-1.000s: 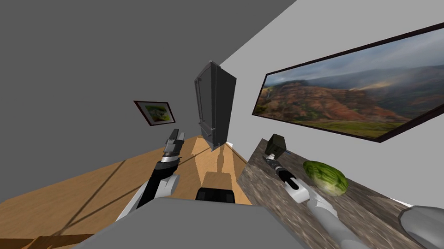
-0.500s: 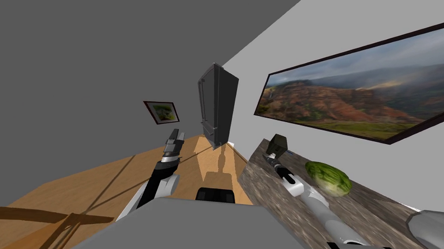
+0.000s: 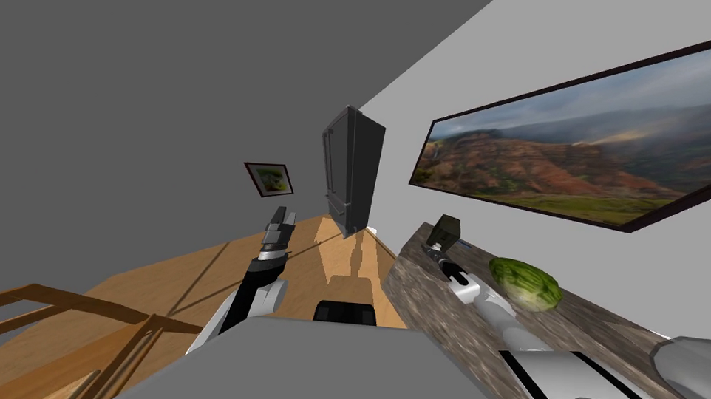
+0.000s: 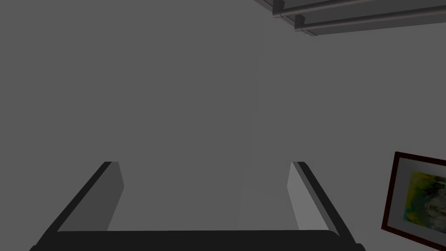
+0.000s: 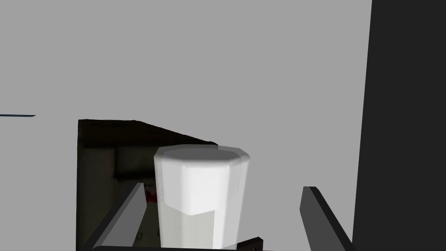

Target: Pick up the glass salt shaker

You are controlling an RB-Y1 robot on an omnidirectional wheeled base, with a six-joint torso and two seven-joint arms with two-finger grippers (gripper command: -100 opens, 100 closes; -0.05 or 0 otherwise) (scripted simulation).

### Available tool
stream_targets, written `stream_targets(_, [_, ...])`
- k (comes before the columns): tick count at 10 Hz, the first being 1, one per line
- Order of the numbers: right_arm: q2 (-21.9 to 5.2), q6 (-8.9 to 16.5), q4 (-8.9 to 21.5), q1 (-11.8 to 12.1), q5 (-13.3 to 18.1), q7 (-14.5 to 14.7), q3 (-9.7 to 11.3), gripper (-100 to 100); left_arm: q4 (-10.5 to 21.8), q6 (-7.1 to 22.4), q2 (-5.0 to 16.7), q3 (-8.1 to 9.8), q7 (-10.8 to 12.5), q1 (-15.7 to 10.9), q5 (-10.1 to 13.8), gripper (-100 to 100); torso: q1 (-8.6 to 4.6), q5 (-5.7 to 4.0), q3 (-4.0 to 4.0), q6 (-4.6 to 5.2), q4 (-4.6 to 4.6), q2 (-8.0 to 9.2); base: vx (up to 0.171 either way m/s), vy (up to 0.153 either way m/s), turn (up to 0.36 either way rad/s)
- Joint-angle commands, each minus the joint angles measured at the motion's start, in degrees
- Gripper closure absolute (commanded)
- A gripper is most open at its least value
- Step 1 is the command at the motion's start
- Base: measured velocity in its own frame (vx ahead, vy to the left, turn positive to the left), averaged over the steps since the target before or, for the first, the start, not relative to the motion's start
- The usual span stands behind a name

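A white, faceted salt shaker (image 5: 200,191) stands on the mottled counter (image 3: 431,322), just in front of a dark box (image 5: 100,165). My right gripper (image 5: 224,187) is open around it. The shaker sits between the two fingers, closer to one finger (image 5: 130,209), with a gap to the other. In the head view the right gripper (image 3: 435,249) reaches over the counter's far end, beside the dark box (image 3: 446,231). My left gripper (image 4: 204,163) is open and holds nothing; it is raised over the wooden floor (image 3: 279,224).
A green lettuce head (image 3: 525,283) lies on the counter right of my right arm. A grey rounded basin (image 3: 692,368) sits at the counter's near right. A dark fridge (image 3: 351,171) stands beyond. Wooden furniture rails (image 3: 69,324) are at the lower left.
The whole head view has shifted: I have turned or moved, bringing wooden rails into the lower left. More of my right upper arm shows. The right gripper stays at the dark box.
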Motion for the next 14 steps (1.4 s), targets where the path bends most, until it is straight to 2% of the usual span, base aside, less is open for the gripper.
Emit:
stream_targets(1, [-0.07, -0.63, 2.86, -2.86, -2.37, 2.06, 1.36, -100, 0.00, 0.00, 0.00, 0.00, 0.00, 0.00, 0.00, 0, 0.00, 0.00, 0.00, 0.00, 0.00, 0.00, -0.113, 0.020, 0.144])
stream_targets(2, [-0.07, -0.63, 5.92, -5.02, -2.37, 2.06, 1.36, -100, 0.00, 0.00, 0.00, -0.01, 0.00, -0.01, 0.00, 0, 0.08, 0.02, 0.06, -0.07, 0.02, 0.12, -0.114, 0.016, 0.106])
stream_targets(3, [-0.07, -0.63, 7.15, -5.02, -2.37, 2.06, 1.36, -100, 0.00, 0.00, 0.00, 0.00, 0.00, -0.01, 0.00, 0, 0.08, 0.03, 0.08, -0.02, 0.04, 0.14, -0.043, -0.001, 0.009])
stream_targets(4, [-0.24, -1.29, 9.79, -7.87, -4.66, 3.89, 2.81, -100, 0.00, 0.00, 0.00, 0.00, 0.00, 0.00, 0.00, 0, 0.01, 0.00, 0.01, 0.02, 0.00, 0.00, -0.093, -0.002, 0.146])
stream_targets(5, [-0.24, -1.29, 12.69, -9.69, -4.66, 3.89, 2.81, -100, 0.00, 0.00, 0.00, 0.00, 0.00, -0.01, 0.00, 0, 0.01, 0.01, 0.04, -0.06, 0.01, 0.08, -0.110, -0.004, 0.121])
stream_targets(6, [0.13, -1.95, 12.22, -9.09, -4.25, 3.96, 2.48, -100, 0.00, 0.00, 0.00, 0.00, 0.00, -0.01, 0.00, 0, 0.00, 0.01, 0.07, -0.02, 0.03, 0.13, -0.041, -0.002, 0.015])
stream_targets(7, [0.14, -1.91, 12.46, -9.27, -4.31, 4.12, 2.50, 100, 0.00, 0.00, 0.00, 0.00, 0.00, 0.00, 0.00, 0, -0.01, 0.00, 0.00, 0.01, 0.00, -0.01, -0.007, -0.002, -0.017])
stream_targets(11, [0.12, -1.90, 12.45, -9.23, -4.32, 4.08, 2.48, 100, 0.00, 0.00, 0.00, 0.00, 0.00, 0.01, 0.00, 0, 0.00, -0.01, -0.14, -0.03, -0.06, -0.24, 0.000, 0.000, 0.000])
stream_targets(12, [0.11, -1.90, 12.45, -9.23, -4.31, 4.09, 2.48, 0, 0.00, 0.00, 0.00, 0.00, 0.00, 0.01, 0.00, 0, 0.00, -0.01, -0.15, -0.03, -0.06, -0.25, 0.000, 0.000, 0.000])
stream_targets(13, [-0.07, -0.63, 9.59, -6.37, -2.37, 2.06, 1.36, 100, 0.00, 0.00, 0.00, 0.00, 0.00, 0.01, 0.00, 0, 0.00, -0.01, -0.15, -0.03, -0.06, -0.25, 0.099, 0.014, -0.157])
stream_targets(14, [-0.07, -0.63, 10.83, -6.54, -2.37, 2.06, 1.36, 100, 0.00, 0.00, 0.00, 0.01, 0.00, 0.03, 0.00, 0, -0.03, -0.04, -0.30, 0.15, -0.16, -0.49, 0.124, 0.000, -0.128])
